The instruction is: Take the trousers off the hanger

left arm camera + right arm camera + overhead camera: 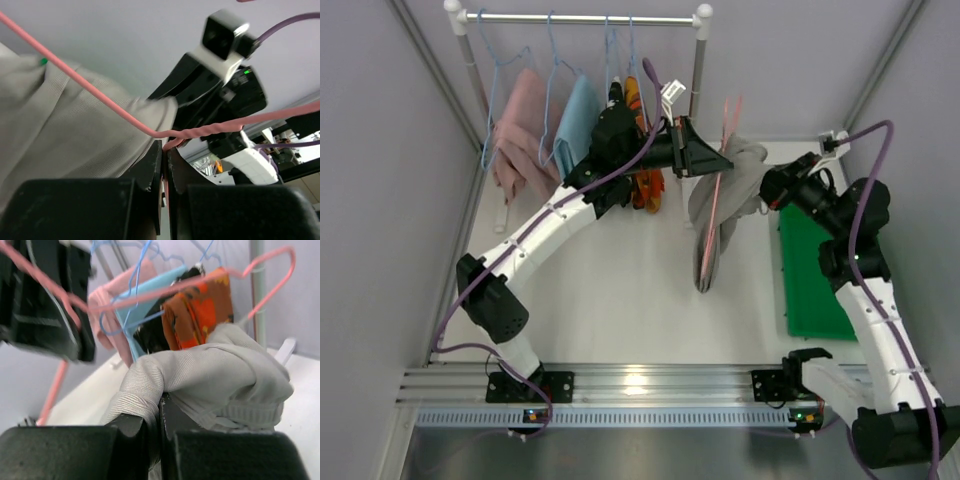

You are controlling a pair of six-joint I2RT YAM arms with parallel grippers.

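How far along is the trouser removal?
Done: the pink hanger is off the rail, pinched in the left claw. In hand: the right claw is shut on the grey trousers, which are not yet off that hanger. Left: pull the grey pair free, then the orange-red trousers, hanging at the rail.

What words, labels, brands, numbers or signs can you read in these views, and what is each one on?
No text can be read in any view.
The bright orange-red folded trousers carry only a black pattern, no letters.
The plain grey folded trousers and the thin pink wire hanger show no label.
The small green dot on the grey cloth is no character.
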